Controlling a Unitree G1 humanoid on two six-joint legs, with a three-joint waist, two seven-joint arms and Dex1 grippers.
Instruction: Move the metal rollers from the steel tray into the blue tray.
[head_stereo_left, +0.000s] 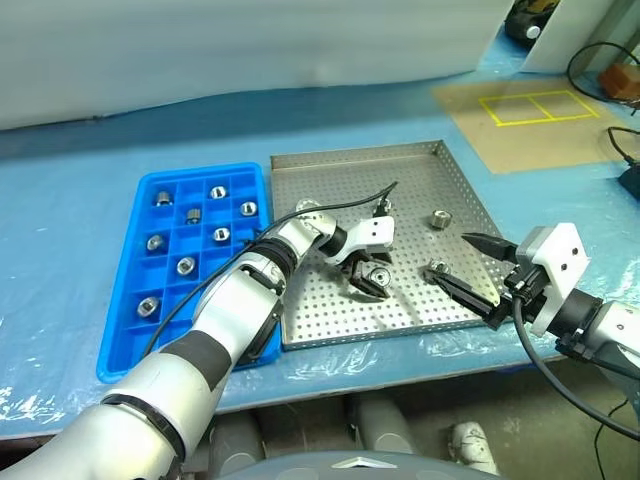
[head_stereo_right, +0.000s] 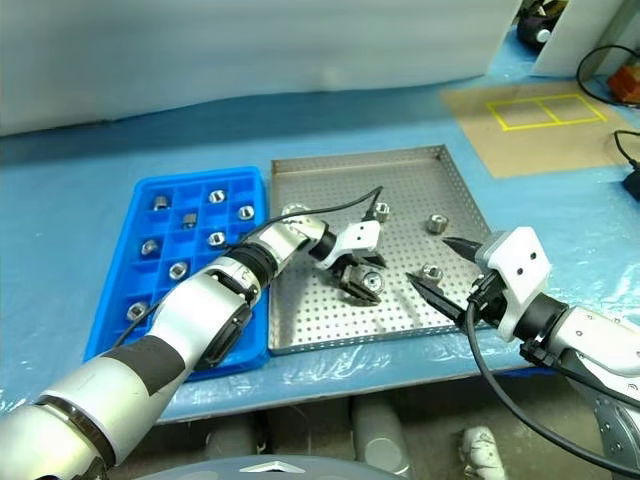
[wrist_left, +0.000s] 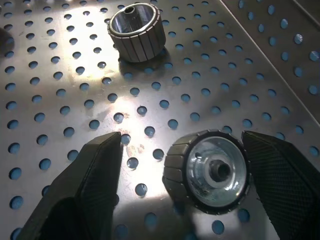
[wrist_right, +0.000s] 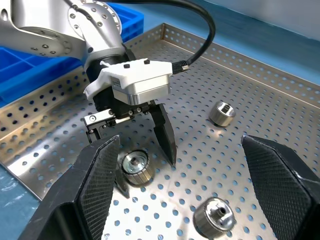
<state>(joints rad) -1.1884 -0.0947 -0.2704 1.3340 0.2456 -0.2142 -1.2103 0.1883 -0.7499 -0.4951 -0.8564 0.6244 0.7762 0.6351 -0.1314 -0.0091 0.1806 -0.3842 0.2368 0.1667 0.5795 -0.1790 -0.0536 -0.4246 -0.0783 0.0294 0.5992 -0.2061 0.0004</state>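
The left gripper (head_stereo_left: 368, 279) spreads its fingers wide around a metal roller (wrist_left: 207, 170) on the steel tray (head_stereo_left: 410, 162); the right gripper (head_stereo_left: 472, 270) hovers spread, empty.

Shiny silver metal rollers (wrist_left: 215, 172), a hole-dotted silver steel tray (head_stereo_left: 420, 160), a bright blue tray (head_stereo_left: 125, 300).

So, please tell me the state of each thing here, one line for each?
Left gripper: open, fingers either side of a roller, not closed on it.
Right gripper: open, empty, over the steel tray's near right corner.
Metal rollers: several on the steel tray, others in the blue tray.
Steel tray: partly emptied.
Blue tray: partly filled.
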